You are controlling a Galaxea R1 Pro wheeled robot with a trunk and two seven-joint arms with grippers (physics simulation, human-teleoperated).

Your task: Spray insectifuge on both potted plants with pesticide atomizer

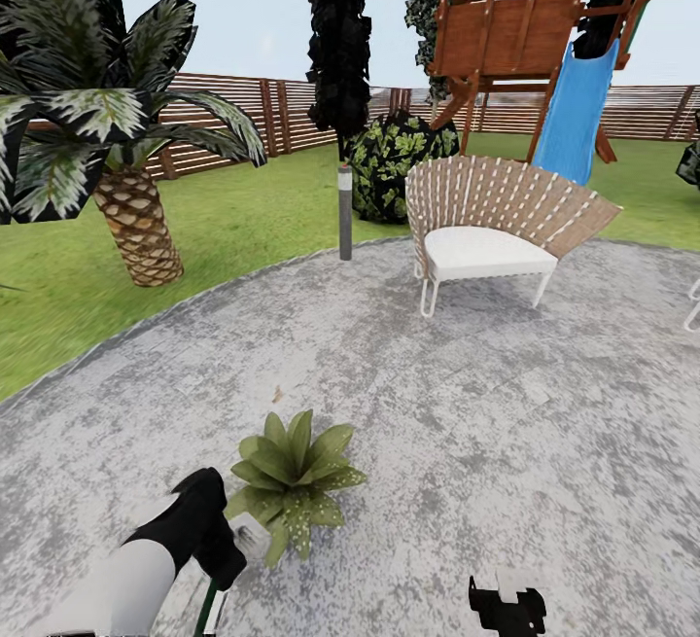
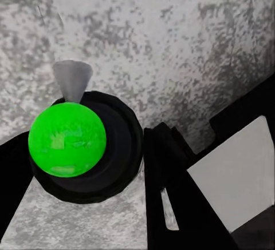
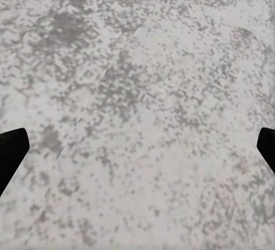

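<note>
Left end effector point(image 1: 236, 548) gripping slim dark green atomizer bottle point(image 2: 67, 139), aiming beside speckled green rosette plant point(image 1: 292, 477). Right end effector point(image 1: 506, 606) hanging open, empty. Spraying step; next needing nozzle turned onto leaves.

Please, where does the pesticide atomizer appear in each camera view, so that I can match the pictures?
Head view: bottom left, the pesticide atomizer pokes out under the left end effector, beside a potted plant.
Left wrist view: a bright green rounded body, apparently the atomizer end-on, close to the camera.
Right wrist view: stone between the open right end effector.
Shared landmark: the grey mottled patio.
</note>
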